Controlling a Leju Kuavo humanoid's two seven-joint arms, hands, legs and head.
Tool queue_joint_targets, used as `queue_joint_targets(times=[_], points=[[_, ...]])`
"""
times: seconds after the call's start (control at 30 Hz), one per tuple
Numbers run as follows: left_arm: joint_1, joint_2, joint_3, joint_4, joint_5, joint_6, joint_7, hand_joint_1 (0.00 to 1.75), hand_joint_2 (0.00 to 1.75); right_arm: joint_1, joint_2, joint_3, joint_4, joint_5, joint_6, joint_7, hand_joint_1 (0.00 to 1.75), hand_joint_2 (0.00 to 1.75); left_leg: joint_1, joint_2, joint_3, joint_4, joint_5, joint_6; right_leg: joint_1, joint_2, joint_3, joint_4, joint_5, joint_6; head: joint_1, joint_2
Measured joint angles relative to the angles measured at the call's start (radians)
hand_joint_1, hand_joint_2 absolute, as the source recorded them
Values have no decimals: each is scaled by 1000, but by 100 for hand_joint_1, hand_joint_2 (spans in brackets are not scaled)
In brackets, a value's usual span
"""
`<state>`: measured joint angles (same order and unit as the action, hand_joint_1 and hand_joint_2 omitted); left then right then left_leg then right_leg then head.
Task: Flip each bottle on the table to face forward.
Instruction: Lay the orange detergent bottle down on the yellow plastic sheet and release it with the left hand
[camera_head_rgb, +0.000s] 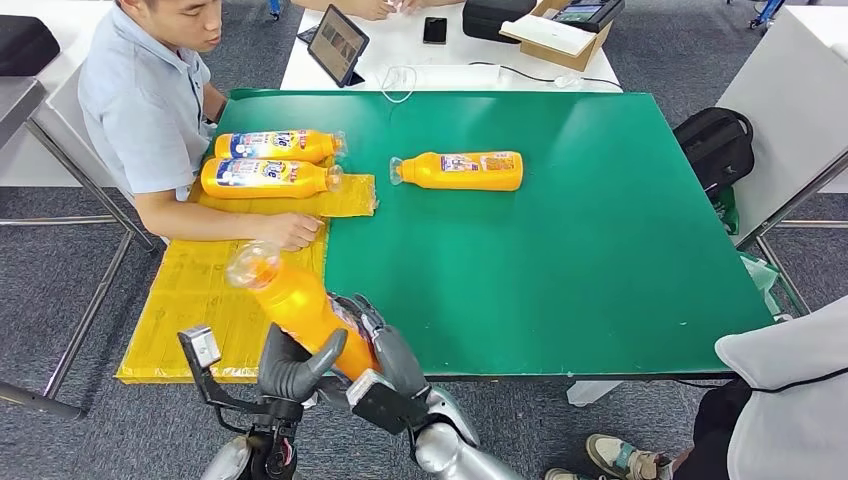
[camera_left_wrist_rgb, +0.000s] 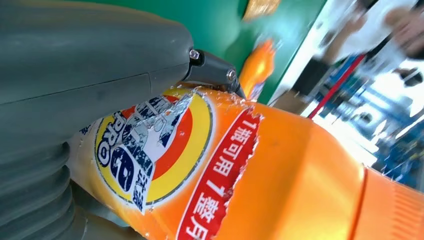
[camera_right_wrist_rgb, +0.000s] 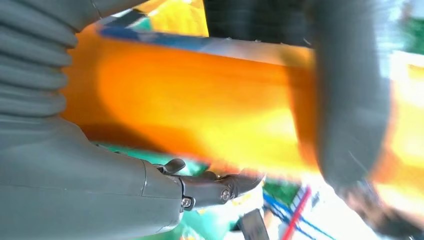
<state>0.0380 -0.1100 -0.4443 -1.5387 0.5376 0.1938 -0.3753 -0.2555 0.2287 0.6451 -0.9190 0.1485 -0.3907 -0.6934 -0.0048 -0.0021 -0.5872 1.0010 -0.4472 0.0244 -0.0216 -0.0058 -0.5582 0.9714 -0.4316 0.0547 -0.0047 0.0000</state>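
Held bottle: I grip it in my left robot hand, lifted above the worktop near edge.
Risk: smooth body could slip mid-turn, or swing into the person's hand just beyond.

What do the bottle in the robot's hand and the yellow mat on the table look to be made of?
Held bottle: likely glossy orange plastic, going by its sheen, with a clear cap and a printed film label torn at the edge. Yellow mat: probably thin crinkled plastic sheet or wrapping; wrinkles and shine show, but it's uncertain.

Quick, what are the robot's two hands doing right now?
Left hand: holding the orange bottle.
Right hand: open beside the same bottle.
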Motion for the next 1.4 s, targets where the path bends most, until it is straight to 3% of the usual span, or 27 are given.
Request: queue_joint_targets(times=[0.23, 0.4, 0.5, 0.57, 0.67, 0.8, 1.13, 1.17, 1.27, 1.3, 1.37, 1.4], points=[[20, 17, 110, -61, -99, 153, -37, 175, 175, 169, -86, -135, -315, -28, -177, -6, 0, 0, 0, -1, 0, 0, 0, 0, 0, -1, 0, 0, 0, 0, 0, 0], [26, 43, 190, -63, -263, 274, -85, 175, 175, 287, -113, -285, -545, 1, -302, -6, 0, 0, 0, -1, 0, 0, 0, 0, 0, -1, 0, 0, 0, 0, 0, 0], [22, 62, 220, -57, -392, 323, -84, 175, 175, 330, -115, -365, -648, -3, -305, -6, 0, 0, 0, -1, 0, 0, 0, 0, 0, 0, -1, 0, 0, 0, 0, 0], [1, 79, 229, -24, -596, 392, -61, 175, 175, 347, -115, -403, -688, -21, -299, -6, 0, 0, 0, -1, 0, 0, 0, 0, 0, -1, -1, 0, 0, 0, 0, 0], [-69, 106, 234, 87, -963, 452, 10, 175, 175, 352, -115, -430, -709, -47, -262, -6, 0, 0, 0, -1, 0, 0, 0, 0, 0, -1, 0, 0, 0, 0, 0, 0], [-193, 130, 234, 296, -1310, 453, 102, 175, 175, 341, -104, -433, -704, -59, -193, -6, 0, 0, 0, -1, 0, 0, 2, -1, 0, -1, 1, 0, 2, -2, 0, 0], [-376, 154, 230, 645, -1501, 387, 152, 172, 175, 306, -74, -429, -628, -61, -112, -6, 0, 0, 0, 0, -1, 0, 3, -1, 0, -1, 0, 0, 2, -3, 0, 0], [-390, 154, 230, 673, -1498, 382, 148, 149, 175, 303, -72, -429, -616, -58, -111, -6, 0, 0, 0, 0, -1, 0, 3, -1, 0, -1, 0, 0, 2, -3, 0, 0], [-427, 154, 230, 735, -1481, 369, 134, 24, 175, 295, -68, -428, -583, -59, -106, -6, 0, 0, 0, 0, -1, 0, 3, -1, 0, -1, 0, 0, 2, -3, 0, 0], [-438, 154, 230, 752, -1470, 356, 127, 3, 175, 292, -67, -429, -570, -64, -104, -6, 0, 0, 0, 0, -1, 0, 3, -1, 0, -1, 0, 0, 2, -3, 0, 0], [-454, 153, 234, 774, -1418, 293, 106, 0, 175, 288, -66, -432, -545, -71, -99, -6, 0, 0, 0, 0, 0, 0, 3, -1, 0, -1, 0, 0, 2, -3, 0, 0], [-460, 152, 240, 779, -1375, 239, 95, 0, 131, 288, -65, -436, -534, -73, -96, -6, 0, 0, 0, -1, 0, 0, 3, -1, 0, -1, 1, 0, 2, -3, 0, 0]])
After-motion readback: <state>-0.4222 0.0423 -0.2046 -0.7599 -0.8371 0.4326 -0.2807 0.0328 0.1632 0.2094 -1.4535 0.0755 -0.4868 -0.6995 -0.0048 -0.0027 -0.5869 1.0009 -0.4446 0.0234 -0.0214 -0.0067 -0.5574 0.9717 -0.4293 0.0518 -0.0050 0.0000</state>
